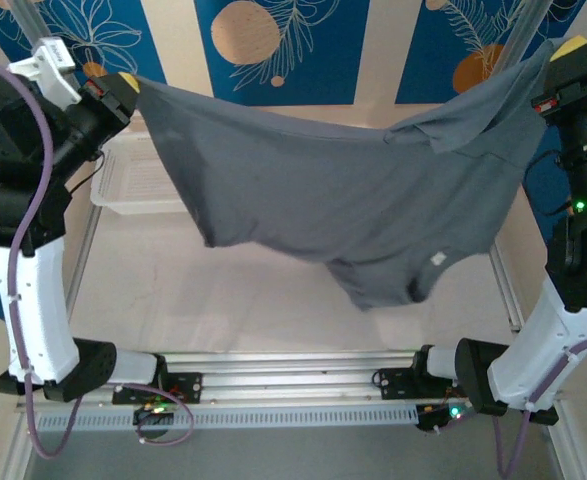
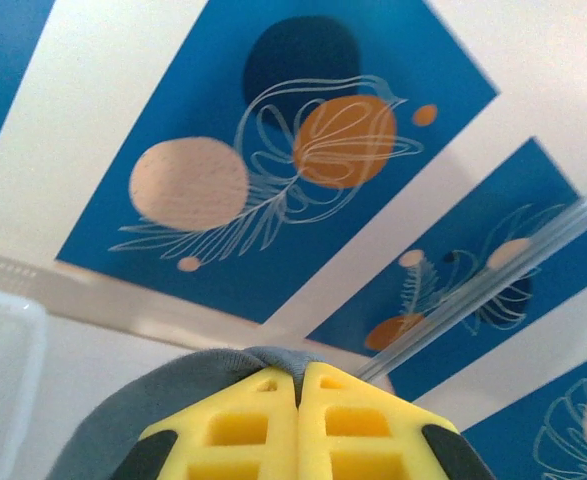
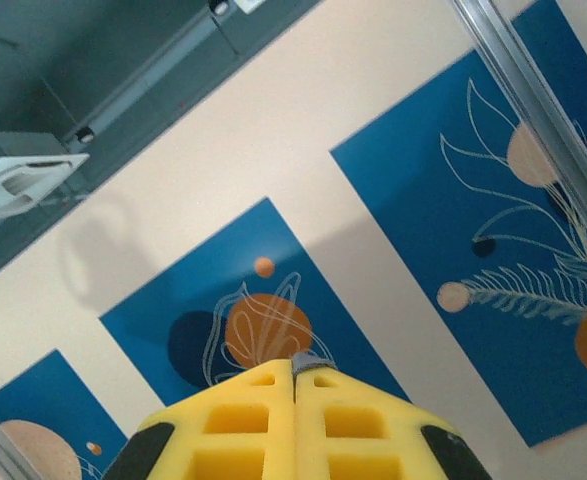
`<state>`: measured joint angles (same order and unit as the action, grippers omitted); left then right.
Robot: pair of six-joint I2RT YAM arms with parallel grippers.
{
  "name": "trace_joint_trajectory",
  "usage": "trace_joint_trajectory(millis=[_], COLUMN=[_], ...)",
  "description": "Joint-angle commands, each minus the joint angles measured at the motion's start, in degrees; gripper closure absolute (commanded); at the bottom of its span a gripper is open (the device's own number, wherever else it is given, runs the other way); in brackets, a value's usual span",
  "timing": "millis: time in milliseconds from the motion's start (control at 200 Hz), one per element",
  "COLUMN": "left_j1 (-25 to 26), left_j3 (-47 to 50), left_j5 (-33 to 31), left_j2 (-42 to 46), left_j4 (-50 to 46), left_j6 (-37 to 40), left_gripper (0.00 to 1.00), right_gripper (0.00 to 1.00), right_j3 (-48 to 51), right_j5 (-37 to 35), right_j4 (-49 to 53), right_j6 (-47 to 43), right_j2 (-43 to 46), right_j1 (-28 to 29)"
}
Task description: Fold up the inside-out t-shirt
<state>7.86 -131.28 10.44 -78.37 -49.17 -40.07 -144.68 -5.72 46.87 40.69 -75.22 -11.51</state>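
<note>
The slate-grey inside-out t-shirt hangs stretched in the air between both arms, high over the table, its lower part sagging at centre right with a small white tag showing. My left gripper is shut on the shirt's upper left corner; in the left wrist view grey cloth bulges over the closed yellow fingertips. My right gripper is shut on the upper right corner; a small tuft of cloth pokes out at the meeting of its yellow fingertips.
A white mesh-sided basket stands on the table at back left, partly behind the shirt. The blue-and-cream patterned wall lies behind. Metal frame rails run along the table's sides and front, with both arm bases at the near edge.
</note>
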Motion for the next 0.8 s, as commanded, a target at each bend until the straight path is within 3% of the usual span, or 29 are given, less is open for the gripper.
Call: trace_joint_trajectory(millis=[0, 245, 370, 465, 595, 795], left_j1=[-0.83, -0.83, -0.83, -0.83, -1.0, -1.0], left_j3=[-2.2, -7.78, -18.76, -25.34, -27.57, -27.6], left_j5=[2.21, 2.69, 2.09, 2.42, 1.19, 0.41], left_j2=[0.61, -10.29, -20.7, -26.65, -28.73, -26.38], left_j4=[3.69, 10.1, 11.41, 14.39, 19.14, 22.69], left_j6=[0.09, -0.97, -1.65, -2.88, -3.96, -3.29], left_gripper=[1.0, 1.0, 1.0, 1.0, 1.0, 1.0], right_gripper=[1.0, 1.0, 1.0, 1.0, 1.0, 1.0], right_j3=[-2.94, -8.2, -15.58, -22.95, -18.84, -19.56], right_j5=[2.72, 12.72, 15.82, 14.37, 9.74, 10.02], right_j4=[-6.7, -16.38, -24.76, -30.84, -37.5, -40.32], right_j6=[2.47, 10.78, 18.09, 21.74, 26.2, 34.93], right_j2=[-1.45, -15.4, -26.27, -33.46, -31.99, -30.55], right_j1=[-0.36, -2.88, -4.8, -5.8, -8.63, -13.14])
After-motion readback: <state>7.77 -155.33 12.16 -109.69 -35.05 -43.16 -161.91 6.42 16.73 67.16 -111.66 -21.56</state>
